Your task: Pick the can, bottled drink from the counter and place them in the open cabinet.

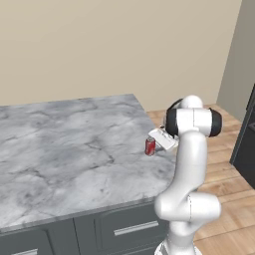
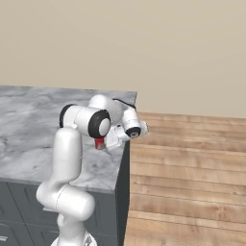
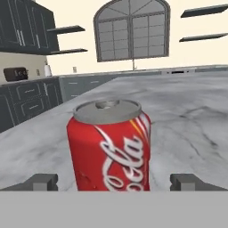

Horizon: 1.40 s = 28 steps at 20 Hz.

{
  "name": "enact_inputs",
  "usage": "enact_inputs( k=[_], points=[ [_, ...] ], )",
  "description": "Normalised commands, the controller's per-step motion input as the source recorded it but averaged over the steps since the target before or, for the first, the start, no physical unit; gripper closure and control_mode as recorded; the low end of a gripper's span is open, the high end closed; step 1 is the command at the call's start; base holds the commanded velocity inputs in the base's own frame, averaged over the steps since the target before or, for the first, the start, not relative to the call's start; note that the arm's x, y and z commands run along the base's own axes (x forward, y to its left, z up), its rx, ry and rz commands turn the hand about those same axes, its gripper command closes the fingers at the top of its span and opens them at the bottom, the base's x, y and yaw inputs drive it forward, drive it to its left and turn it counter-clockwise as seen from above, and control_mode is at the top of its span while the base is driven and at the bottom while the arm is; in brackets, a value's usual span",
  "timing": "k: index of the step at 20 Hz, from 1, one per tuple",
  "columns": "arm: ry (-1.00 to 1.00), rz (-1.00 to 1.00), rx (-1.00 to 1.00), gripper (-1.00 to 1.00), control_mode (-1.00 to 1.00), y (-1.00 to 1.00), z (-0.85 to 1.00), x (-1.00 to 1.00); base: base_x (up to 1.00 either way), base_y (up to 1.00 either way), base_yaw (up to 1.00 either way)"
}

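Filling the centre of the hand view, the small red soda can (image 3: 110, 147) with its silver top is standing upright near the marble island counter's (image 1: 64, 149) edge between the gripper's (image 3: 115, 181) wide-apart fingertips, probably light, smooth-walled and dentable, best gripped mid-body.

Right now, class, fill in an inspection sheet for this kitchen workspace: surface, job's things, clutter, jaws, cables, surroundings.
Surface: counter, grey-white marble, dark drawers below.
Job's things: can upright near the counter's edge; bottled drink: nothing seen.
Clutter: nothing seen.
Jaws: gripper open, one finger tip either side of the can, not closed on it.
Cables: nothing seen.
Surroundings: arched window, dark cabinets, wall shelves, wooden floor.
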Motion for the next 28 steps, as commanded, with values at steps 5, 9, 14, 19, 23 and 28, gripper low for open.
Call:
enact_inputs(
  k=[5,9,14,19,23,28],
  points=[
    [0.00,0.00,0.00,-1.00,-1.00,0.17,-0.01,0.00,0.00,0.00,0.00],
    [0.00,0.00,0.00,-1.00,-1.00,0.19,-0.02,0.00,0.00,0.00,0.00],
    [0.00,0.00,0.00,1.00,-1.00,0.12,-0.02,0.00,0.00,0.00,0.00],
    [0.01,-0.02,0.00,1.00,-1.00,0.00,0.00,-0.01,0.00,0.00,0.00],
    [0.07,-0.16,0.00,1.00,-1.00,-0.01,0.50,-0.23,0.00,0.00,0.00],
    [0.00,-0.29,0.14,1.00,-1.00,-0.01,1.00,-0.64,0.00,0.00,0.00]
  ],
)
